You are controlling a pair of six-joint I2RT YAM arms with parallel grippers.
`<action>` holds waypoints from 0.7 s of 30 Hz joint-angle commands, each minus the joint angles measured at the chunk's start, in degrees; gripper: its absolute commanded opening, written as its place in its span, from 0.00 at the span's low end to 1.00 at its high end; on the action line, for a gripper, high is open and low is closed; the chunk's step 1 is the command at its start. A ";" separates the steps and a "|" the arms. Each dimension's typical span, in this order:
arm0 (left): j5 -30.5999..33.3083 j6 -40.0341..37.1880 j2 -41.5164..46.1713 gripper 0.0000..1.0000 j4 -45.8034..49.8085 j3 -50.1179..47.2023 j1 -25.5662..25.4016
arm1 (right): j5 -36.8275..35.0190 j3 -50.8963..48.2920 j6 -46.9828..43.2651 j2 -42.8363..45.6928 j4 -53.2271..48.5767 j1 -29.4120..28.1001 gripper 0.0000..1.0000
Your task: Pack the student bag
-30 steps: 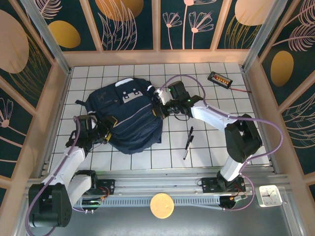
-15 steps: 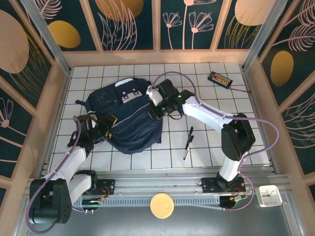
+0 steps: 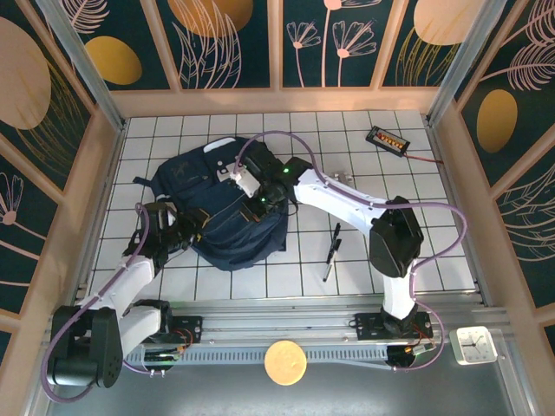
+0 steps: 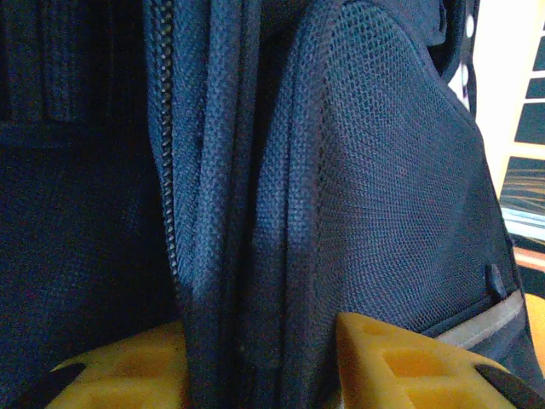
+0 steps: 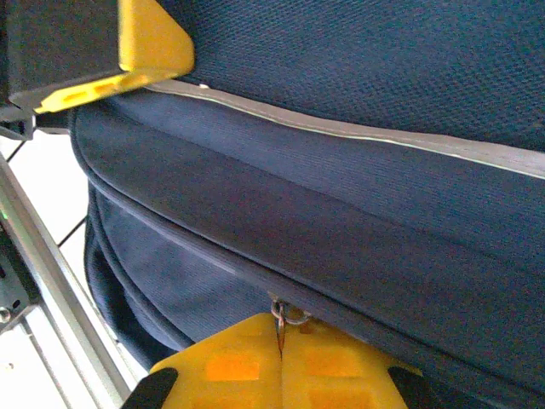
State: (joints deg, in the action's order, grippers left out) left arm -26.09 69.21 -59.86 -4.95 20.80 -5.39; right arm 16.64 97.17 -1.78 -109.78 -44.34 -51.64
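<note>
The student bag (image 3: 227,208), navy blue with grey trim, lies flat on the white tiled table. My right gripper (image 3: 260,204) reaches over the bag's middle. In the right wrist view this gripper (image 5: 281,342) is shut on the small metal zipper pull (image 5: 286,315) of a zipper seam running below the grey stripe. My left gripper (image 3: 186,232) is at the bag's left edge. In the left wrist view it (image 4: 260,331) has a thick fold of bag fabric (image 4: 247,256) next to a zipper track pressed between its yellow fingers (image 4: 400,362).
A black pen (image 3: 331,251) lies on the tiles right of the bag. A small black device (image 3: 387,139) with a cable sits at the back right. Wooden walls enclose the table. A metal rail (image 5: 51,281) runs near the bag in the right wrist view.
My right gripper has travelled left across the bag, from its right side to its middle, staying shut. My left gripper has narrowed onto the fabric at the bag's left edge.
</note>
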 commanded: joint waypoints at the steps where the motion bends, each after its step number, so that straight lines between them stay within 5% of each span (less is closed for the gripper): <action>1: -1.35 1.56 -0.94 0.39 -5.76 1.72 -2.02 | 5.42 2.89 4.50 -1.25 0.22 -1.90 0.00; 9: 0.32 3.80 -3.13 0.40 -9.51 3.36 -5.38 | 16.40 3.02 13.08 -7.00 8.55 -6.28 0.00; 17: 2.61 -1.39 3.44 0.99 2.85 4.36 -5.30 | 16.13 -10.77 16.48 1.47 15.65 -0.10 0.00; 21: 3.79 -7.96 6.63 0.99 12.23 5.85 -2.26 | 16.14 -17.29 16.00 6.95 16.65 4.78 0.00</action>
State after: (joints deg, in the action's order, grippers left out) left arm -22.44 66.87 -54.85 -0.73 24.08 -9.67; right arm 31.70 82.65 13.08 -108.38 -29.41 -50.43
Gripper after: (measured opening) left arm 0.985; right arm 0.052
